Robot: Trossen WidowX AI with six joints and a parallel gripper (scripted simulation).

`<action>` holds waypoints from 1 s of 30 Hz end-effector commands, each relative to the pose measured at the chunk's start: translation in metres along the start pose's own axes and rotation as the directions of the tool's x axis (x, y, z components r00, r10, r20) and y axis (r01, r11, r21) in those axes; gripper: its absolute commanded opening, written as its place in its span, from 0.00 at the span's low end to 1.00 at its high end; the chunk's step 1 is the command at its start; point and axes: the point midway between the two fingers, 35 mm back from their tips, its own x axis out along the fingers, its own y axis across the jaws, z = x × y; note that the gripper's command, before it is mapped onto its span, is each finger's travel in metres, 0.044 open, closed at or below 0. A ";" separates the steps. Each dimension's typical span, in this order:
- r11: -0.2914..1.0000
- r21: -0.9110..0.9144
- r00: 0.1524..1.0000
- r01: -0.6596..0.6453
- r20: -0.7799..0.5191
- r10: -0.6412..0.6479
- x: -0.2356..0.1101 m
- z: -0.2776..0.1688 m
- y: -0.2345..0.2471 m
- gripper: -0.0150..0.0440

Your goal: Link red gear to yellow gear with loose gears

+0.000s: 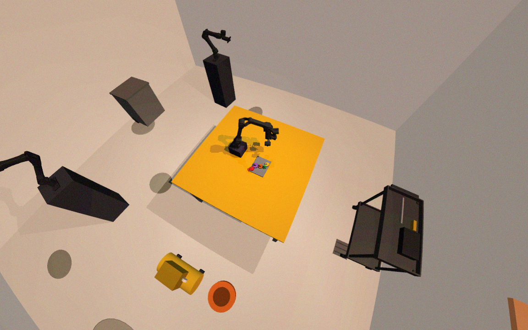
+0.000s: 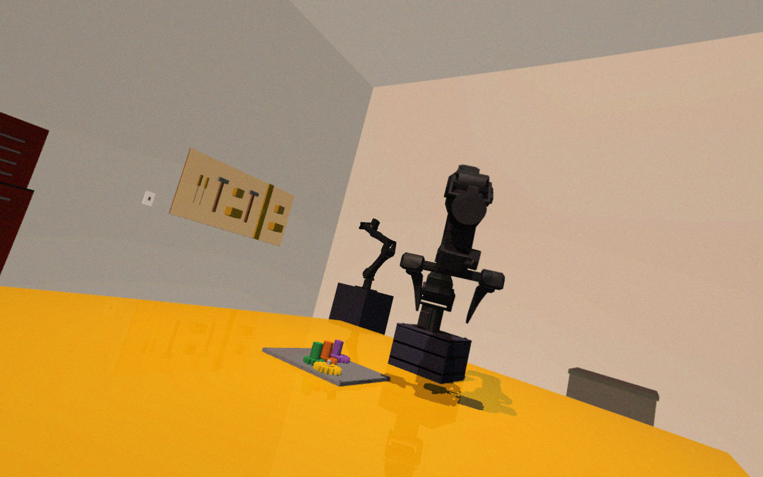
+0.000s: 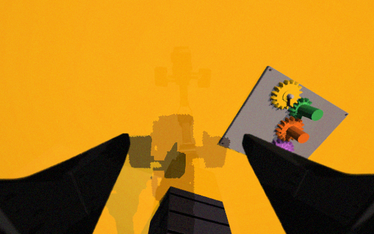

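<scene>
The grey board (image 1: 261, 173) (image 2: 360, 373) (image 3: 255, 104) carries a row of gears. The yellow gear (image 1: 266, 164) (image 2: 327, 369) (image 3: 280, 94) is at one end, beside the green gear (image 1: 264, 167) (image 2: 316, 350) (image 3: 315, 114). The orange gear (image 1: 260, 166) (image 2: 326, 348) (image 3: 300, 136) and the purple gear (image 1: 255, 165) (image 2: 338, 346) (image 3: 284, 145) follow, and the red gear (image 1: 250, 168) is at the other end. Neighbours look toothed together and flat. Red is hidden in the exterior view and the wrist view. My gripper (image 2: 442, 315) (image 3: 187, 138) is open, empty, above the table beside the board.
The arm's own base (image 1: 237, 148) (image 2: 430, 352) (image 3: 193, 211) stands on the yellow table (image 1: 233, 192) (image 2: 135, 385) (image 3: 76, 65) near the board. The arm's shadow falls on the table beside the board. Other arms on pedestals stand off the table.
</scene>
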 end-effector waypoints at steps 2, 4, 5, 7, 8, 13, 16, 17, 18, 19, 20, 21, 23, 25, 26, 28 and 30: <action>1.000 0.007 1.000 0.002 -0.013 -0.002 -0.007 -0.028 0.066 1.00; 1.000 0.007 1.000 0.000 -0.014 0.000 -0.011 -0.044 0.093 1.00; 1.000 0.007 1.000 -0.001 -0.014 0.001 -0.012 -0.050 0.103 1.00; 1.000 0.007 1.000 -0.002 -0.015 0.002 -0.014 -0.056 0.111 1.00; 1.000 0.007 1.000 -0.002 -0.015 0.002 -0.014 -0.056 0.111 1.00; 1.000 0.007 1.000 -0.002 -0.015 0.002 -0.014 -0.056 0.111 1.00; 1.000 0.007 1.000 -0.002 -0.015 0.002 -0.014 -0.056 0.111 1.00; 1.000 0.007 1.000 -0.002 -0.015 0.002 -0.014 -0.056 0.111 1.00; 1.000 0.007 1.000 -0.002 -0.015 0.002 -0.014 -0.056 0.111 1.00; 1.000 0.007 1.000 -0.002 -0.015 0.002 -0.014 -0.056 0.111 1.00; 1.000 0.007 1.000 -0.002 -0.015 0.002 -0.014 -0.056 0.111 1.00; 1.000 0.007 1.000 -0.002 -0.015 0.002 -0.014 -0.056 0.111 1.00; 1.000 0.007 1.000 -0.002 -0.015 0.002 -0.014 -0.056 0.111 1.00; 1.000 0.007 1.000 -0.002 -0.015 0.002 -0.014 -0.056 0.111 1.00; 1.000 0.007 1.000 -0.002 -0.015 0.002 -0.014 -0.056 0.111 1.00; 1.000 0.007 1.000 -0.002 -0.015 0.002 -0.014 -0.056 0.111 1.00; 1.000 0.007 1.000 -0.002 -0.015 0.002 -0.014 -0.056 0.111 1.00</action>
